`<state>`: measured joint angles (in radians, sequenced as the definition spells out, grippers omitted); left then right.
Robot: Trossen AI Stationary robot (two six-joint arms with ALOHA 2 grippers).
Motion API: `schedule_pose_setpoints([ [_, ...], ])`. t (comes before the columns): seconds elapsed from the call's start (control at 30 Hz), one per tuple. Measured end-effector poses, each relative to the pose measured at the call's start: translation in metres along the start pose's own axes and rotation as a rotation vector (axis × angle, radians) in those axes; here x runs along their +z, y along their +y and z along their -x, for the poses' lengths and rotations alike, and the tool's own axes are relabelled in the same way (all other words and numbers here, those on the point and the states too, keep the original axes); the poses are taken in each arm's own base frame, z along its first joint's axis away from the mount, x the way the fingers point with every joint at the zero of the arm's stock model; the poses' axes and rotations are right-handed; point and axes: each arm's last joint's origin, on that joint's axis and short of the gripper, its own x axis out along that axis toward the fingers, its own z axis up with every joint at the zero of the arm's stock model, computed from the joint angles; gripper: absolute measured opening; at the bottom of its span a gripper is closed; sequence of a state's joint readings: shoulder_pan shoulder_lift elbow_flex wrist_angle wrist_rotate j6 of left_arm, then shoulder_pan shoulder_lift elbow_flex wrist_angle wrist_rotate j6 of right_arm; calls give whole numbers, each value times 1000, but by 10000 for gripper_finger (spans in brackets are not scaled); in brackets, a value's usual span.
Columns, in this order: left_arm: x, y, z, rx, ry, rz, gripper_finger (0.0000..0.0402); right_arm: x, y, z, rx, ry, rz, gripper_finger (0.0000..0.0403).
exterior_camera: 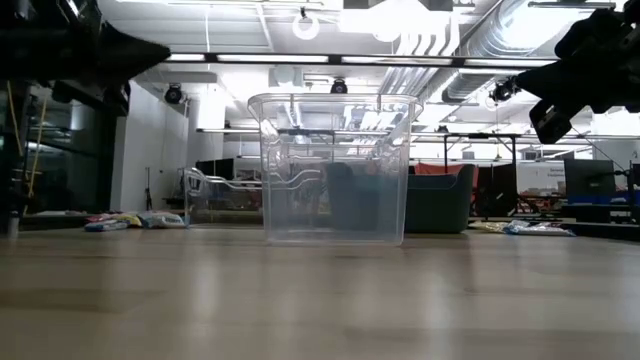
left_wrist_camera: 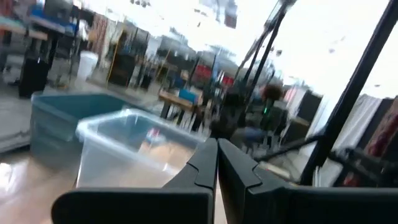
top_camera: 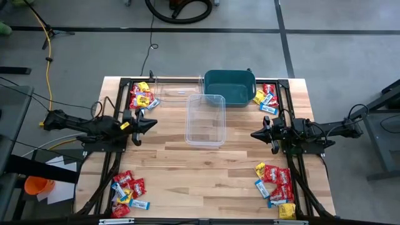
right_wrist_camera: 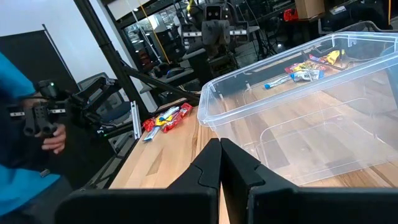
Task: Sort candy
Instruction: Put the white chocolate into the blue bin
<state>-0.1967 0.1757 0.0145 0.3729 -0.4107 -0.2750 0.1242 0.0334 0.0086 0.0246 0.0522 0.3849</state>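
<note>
The candy lies in four heaps of red, yellow and light blue packets at the table's corners: far left (top_camera: 143,96), far right (top_camera: 266,99), near left (top_camera: 129,192) and near right (top_camera: 276,185). My left gripper (top_camera: 154,124) hovers left of the clear tub (top_camera: 205,119), fingers shut and empty (left_wrist_camera: 217,163). My right gripper (top_camera: 254,134) hovers right of the tub, also shut and empty (right_wrist_camera: 220,163). In the right wrist view, candy (right_wrist_camera: 166,117) shows beyond the tub (right_wrist_camera: 311,112).
A teal bin (top_camera: 229,87) stands at the far edge behind the clear tub; a second clear tub (top_camera: 177,89) sits left of it. Black frame rails (top_camera: 286,106) run along the table's sides. Bare wood lies near the tub. A person in blue (right_wrist_camera: 25,137) shows beyond the table.
</note>
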Motion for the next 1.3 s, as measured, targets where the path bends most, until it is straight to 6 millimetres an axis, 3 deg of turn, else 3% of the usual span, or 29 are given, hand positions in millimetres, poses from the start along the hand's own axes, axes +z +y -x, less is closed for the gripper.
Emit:
schedule_pose_setpoints([
  [0.1,5,-1,0,-14,-46,63,1,0,0,0,0,0,0,0],
  [0.3,22,-4,3,-60,-212,411,1,0,0,0,0,0,0,0],
  [0.47,36,-2,2,85,-390,625,1,0,0,0,0,0,0,0],
  [0.57,50,-11,-13,113,-359,605,1,0,0,0,0,0,0,0],
  [0.63,64,-23,-33,150,-323,529,2,0,0,0,0,0,0,0],
  [0.77,86,-46,-80,286,-150,254,21,0,0,0,0,0,0,0],
  [0.87,99,-53,-104,448,72,143,48,0,0,0,0,0,0,0],
  [1.03,106,-38,-102,809,516,140,105,0,0,0,1,0,0,0],
  [1.3,67,5,-80,1148,1001,292,173,0,0,0,0,0,0,0],
])
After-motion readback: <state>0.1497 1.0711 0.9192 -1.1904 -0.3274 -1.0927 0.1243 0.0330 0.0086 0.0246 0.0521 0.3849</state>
